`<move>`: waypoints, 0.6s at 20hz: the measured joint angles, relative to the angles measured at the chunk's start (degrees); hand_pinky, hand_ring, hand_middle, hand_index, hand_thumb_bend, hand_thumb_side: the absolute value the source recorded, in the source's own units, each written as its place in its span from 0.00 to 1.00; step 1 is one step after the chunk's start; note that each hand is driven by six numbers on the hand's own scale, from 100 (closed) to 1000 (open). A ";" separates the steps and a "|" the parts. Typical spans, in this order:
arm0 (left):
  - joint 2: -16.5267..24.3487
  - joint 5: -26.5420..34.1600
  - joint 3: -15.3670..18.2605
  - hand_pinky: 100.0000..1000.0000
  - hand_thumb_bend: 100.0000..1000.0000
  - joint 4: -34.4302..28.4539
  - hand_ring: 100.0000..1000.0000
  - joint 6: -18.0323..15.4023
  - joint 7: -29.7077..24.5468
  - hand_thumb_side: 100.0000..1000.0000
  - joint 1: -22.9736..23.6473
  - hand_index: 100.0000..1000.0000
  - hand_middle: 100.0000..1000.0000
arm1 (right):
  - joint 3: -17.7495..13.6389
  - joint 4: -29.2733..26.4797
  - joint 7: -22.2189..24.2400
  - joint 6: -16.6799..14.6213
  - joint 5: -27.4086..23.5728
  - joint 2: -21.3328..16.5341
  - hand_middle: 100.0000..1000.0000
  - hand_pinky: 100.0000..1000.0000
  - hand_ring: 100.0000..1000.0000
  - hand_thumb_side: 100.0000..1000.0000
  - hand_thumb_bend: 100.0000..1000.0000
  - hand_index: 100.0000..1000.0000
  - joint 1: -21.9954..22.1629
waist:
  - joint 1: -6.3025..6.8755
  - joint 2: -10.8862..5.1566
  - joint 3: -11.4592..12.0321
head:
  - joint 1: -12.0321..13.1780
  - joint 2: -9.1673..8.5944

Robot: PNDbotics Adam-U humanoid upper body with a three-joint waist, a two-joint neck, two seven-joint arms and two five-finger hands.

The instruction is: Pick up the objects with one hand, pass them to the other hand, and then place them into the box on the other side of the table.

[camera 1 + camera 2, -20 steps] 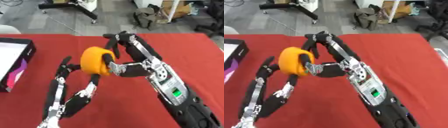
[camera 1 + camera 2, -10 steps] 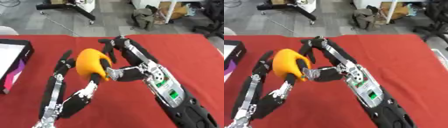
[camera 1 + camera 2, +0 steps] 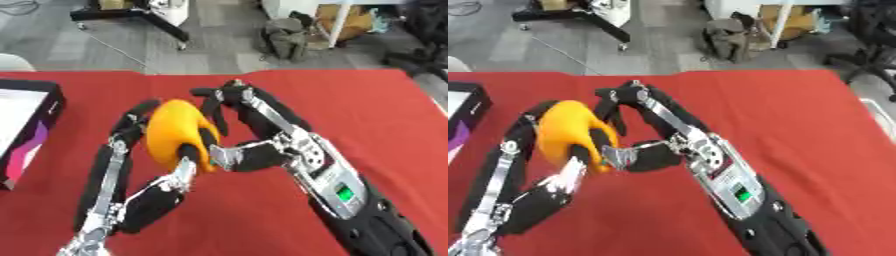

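My left hand (image 3: 149, 200) has its fingers (image 3: 122, 135) curled up around the rounded orange soft-looking object (image 3: 179, 132), long fingers behind it on the left, thumb coming up across its front. My right hand (image 3: 262, 150) is in on it too: its long fingers (image 3: 223, 97) hook over the top right of the orange object, thumb pressed in at its lower right. So both hands are closed on the one thing, held up off the red cloth-covered desk (image 3: 367, 110), over the middle of it.

I'd call this mid-handover, with the orange object shared between both hands. Its long axis runs roughly upright, tilted a bit, sitting between the two sets of fingers, left hand's on its left side and right hand's on its right.

The black-walled box with white inside and purple on its outer side sits at the left edge of the desk, well apart from the object. The left hand is the nearer one to it, so I judge the right hand has to let go next and the left carries on toward that left edge. Risk: the object slipping if the right opens before the left has it properly seated.
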 measured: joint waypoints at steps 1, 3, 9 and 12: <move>0.00 0.44 -0.13 0.99 0.00 0.00 0.74 -0.03 -0.05 0.29 -0.01 0.40 0.72 | 0.00 -0.01 0.08 0.06 -0.13 0.00 0.19 0.93 0.46 0.05 0.00 0.37 0.03 | 0.00 0.00 -0.01 | 0.00 0.00; 0.00 1.32 -0.15 0.98 0.00 -0.01 0.73 -0.08 -0.11 0.31 -0.02 0.38 0.71 | -0.02 -0.02 0.30 0.28 -0.58 0.00 0.23 0.94 0.47 0.14 0.00 0.41 0.07 | 0.00 0.00 -0.04 | -0.02 0.00; 0.01 2.52 -0.15 0.98 0.00 -0.04 0.71 -0.20 -0.20 0.34 0.60 0.36 0.69 | -1.22 -1.08 1.71 0.41 -1.56 0.01 0.48 0.98 0.60 0.38 0.03 0.68 0.54 | 0.06 0.00 -0.21 | -0.03 0.00; 0.07 2.21 -0.04 0.96 0.00 -0.10 0.66 -0.28 -0.52 0.35 1.58 0.32 0.64 | -3.48 -2.78 2.69 -0.44 -1.56 -0.21 0.56 0.99 0.65 0.45 0.09 0.77 0.53 | 0.15 0.00 -0.33 | -0.15 0.01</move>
